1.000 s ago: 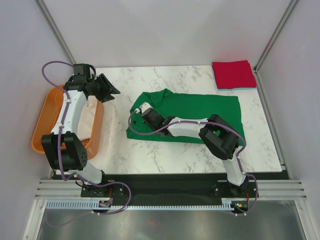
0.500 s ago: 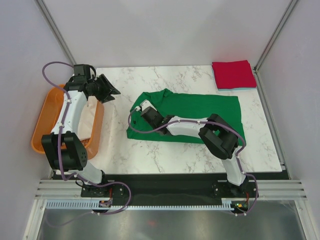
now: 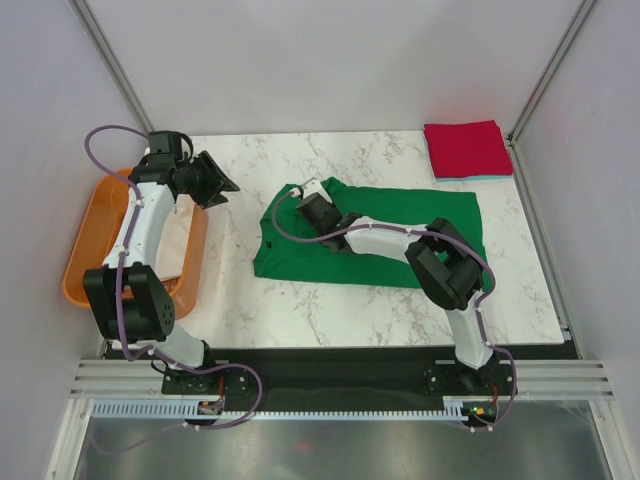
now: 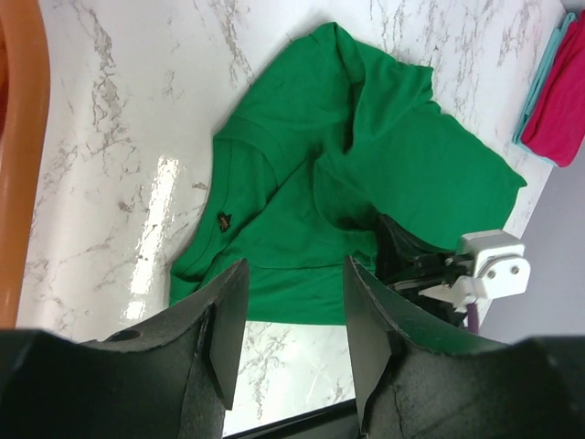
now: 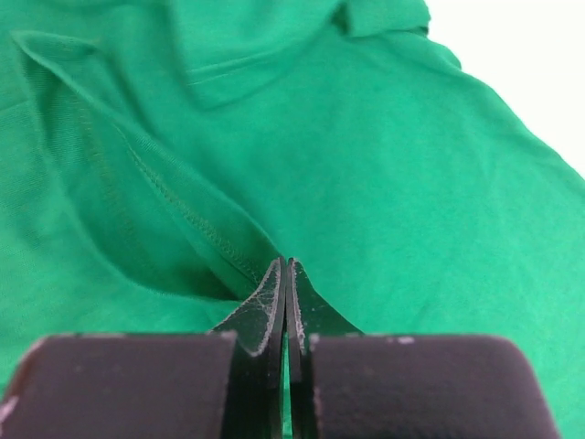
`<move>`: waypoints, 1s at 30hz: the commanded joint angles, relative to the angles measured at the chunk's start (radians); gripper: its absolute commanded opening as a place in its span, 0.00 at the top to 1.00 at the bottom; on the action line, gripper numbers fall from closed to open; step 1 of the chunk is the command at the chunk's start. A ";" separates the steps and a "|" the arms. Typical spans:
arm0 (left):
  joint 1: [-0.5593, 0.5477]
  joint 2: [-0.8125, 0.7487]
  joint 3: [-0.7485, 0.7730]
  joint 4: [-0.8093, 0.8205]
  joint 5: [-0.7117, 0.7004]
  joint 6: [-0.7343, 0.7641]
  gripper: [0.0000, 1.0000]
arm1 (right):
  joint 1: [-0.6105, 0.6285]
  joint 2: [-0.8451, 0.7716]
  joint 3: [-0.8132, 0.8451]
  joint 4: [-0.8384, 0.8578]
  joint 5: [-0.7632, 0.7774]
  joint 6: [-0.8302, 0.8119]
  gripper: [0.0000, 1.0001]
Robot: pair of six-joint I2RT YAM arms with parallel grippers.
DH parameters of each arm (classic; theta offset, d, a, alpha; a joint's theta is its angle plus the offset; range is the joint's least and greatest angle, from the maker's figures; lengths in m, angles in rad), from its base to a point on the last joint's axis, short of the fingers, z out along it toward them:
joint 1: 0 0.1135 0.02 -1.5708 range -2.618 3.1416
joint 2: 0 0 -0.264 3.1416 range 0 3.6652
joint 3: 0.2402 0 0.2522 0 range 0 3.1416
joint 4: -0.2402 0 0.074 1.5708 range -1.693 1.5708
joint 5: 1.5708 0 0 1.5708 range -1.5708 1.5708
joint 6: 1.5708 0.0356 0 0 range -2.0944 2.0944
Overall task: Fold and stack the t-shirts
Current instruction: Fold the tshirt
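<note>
White marble bench (image 3: 300,160) boxed in by grey walls, with the green t-shirt (image 3: 400,205) spread loosely across its middle. A red t-shirt (image 3: 467,148) already lies folded in the 1 o'clock corner, on top of a pale blue t-shirt (image 4: 537,87) (only its edge shows). An orange tub (image 3: 78,250) sits on the bench at 9 o'clock.

Over the last second the right hand (image 3: 318,212) has slid from the shirt's near-left part toward 12 o'clock, and its fingers, apart a moment ago, have come together. In the wrist view they are pinched on a raised ridge of green cloth beside a stitched hem (image 5: 286,274). The shirt's 9 o'clock end has stayed about where it was. This looks like a grip taken for the first fold, so the green shirt is barely begun and nothing of it is folded yet.

The right arm reaches low across the shirt from its base at 5 o'clock, elbow bent over the 3 o'clock end and wrist level with the cloth. The left arm is raised over the bench's 10 o'clock edge. The left hand (image 3: 215,178) has its fingers apart, is empty, points toward the shirt, and touches nothing.
</note>
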 commanded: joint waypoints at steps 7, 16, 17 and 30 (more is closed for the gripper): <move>-0.025 -0.052 -0.019 0.026 -0.060 0.022 0.46 | -0.090 0.028 0.041 -0.039 0.009 0.167 0.89; -0.096 -0.082 -0.028 0.023 -0.129 0.070 0.44 | -0.144 -0.049 0.079 -0.154 -0.021 0.289 0.74; -0.113 -0.085 -0.032 0.023 -0.128 0.067 0.44 | -0.149 -0.060 0.085 -0.177 -0.044 0.290 0.73; -0.449 -0.014 -0.135 0.040 -0.167 0.035 0.46 | -0.412 -0.245 0.034 -0.596 -0.152 0.616 0.68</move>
